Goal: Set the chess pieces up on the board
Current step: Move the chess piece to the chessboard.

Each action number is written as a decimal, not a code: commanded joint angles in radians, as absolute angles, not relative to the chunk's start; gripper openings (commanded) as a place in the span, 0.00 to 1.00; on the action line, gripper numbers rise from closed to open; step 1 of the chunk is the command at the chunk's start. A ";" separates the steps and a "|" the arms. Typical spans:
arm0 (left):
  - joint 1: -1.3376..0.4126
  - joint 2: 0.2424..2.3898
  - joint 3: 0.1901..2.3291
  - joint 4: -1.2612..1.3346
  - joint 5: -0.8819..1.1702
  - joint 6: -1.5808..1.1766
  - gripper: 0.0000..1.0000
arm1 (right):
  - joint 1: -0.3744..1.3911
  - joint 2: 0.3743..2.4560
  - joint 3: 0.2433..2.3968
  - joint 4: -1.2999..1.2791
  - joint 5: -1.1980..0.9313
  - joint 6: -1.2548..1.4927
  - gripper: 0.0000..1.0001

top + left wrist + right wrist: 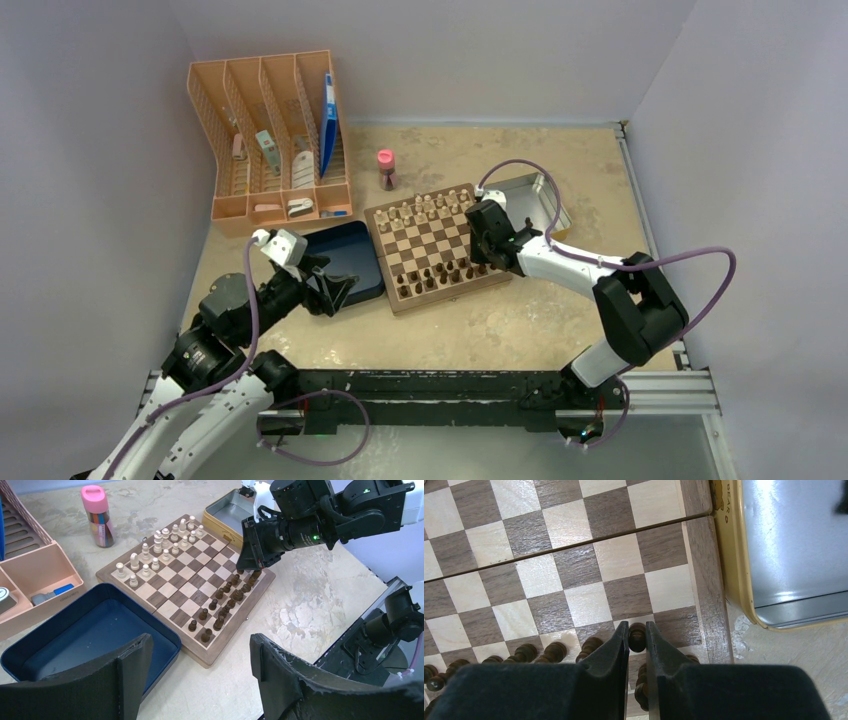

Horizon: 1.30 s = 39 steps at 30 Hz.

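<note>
The board lies mid-table and also shows in the left wrist view and the right wrist view. Dark chess pieces stand in two rows along its near edge. My right gripper is over the near right corner of the board, shut on a dark pawn above a light square in the second row. I cannot tell if the pawn touches the board. My left gripper is open and empty, above the table by the board's near left corner.
Pale pieces line the far side of the board. A dark blue box lies left of the board. A metal tin lies right of it. A pink bottle and an orange file organizer stand behind.
</note>
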State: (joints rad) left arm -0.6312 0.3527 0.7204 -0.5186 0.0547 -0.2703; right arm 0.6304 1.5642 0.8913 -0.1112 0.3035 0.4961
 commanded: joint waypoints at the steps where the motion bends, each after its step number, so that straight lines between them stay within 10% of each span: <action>1: -0.634 0.346 0.716 -0.491 0.044 -0.278 0.71 | 0.641 1.561 0.901 -0.132 0.283 0.497 0.15; 39: -0.634 0.327 0.716 -0.498 0.043 -0.285 0.71 | 0.649 1.470 0.934 -0.146 0.274 0.493 0.31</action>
